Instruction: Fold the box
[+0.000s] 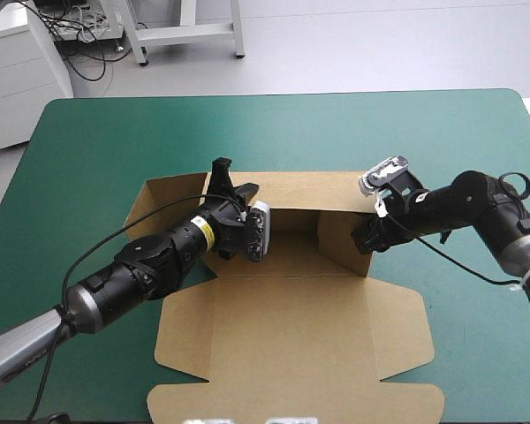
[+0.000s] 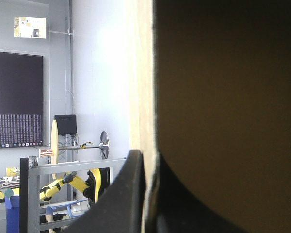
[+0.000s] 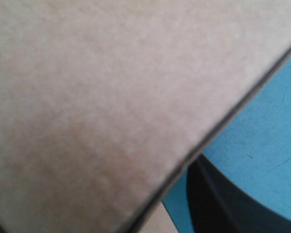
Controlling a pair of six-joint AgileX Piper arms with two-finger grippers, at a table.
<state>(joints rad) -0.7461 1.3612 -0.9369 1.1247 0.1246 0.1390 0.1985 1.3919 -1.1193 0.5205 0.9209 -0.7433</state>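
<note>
The box (image 1: 291, 327) is shown in plain, unprinted brown, with its raised walls toward 12 o'clock shaded darker. The table (image 1: 97, 141) is covered in even teal-green. Black is seen on the left tool (image 1: 234, 181) and the right tool (image 1: 364, 238). The left arm (image 1: 150, 265) is black, is marked by a yellow-and-white label (image 1: 200, 231), and turns silver-grey toward 7 o'clock.

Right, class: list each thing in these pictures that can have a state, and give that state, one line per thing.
box, partly folded: far wall raised, side flaps partly up, near panel lying flat.
left gripper, shut on the box's far wall.
right gripper, at the box's right flap; open or shut cannot be told.
</note>
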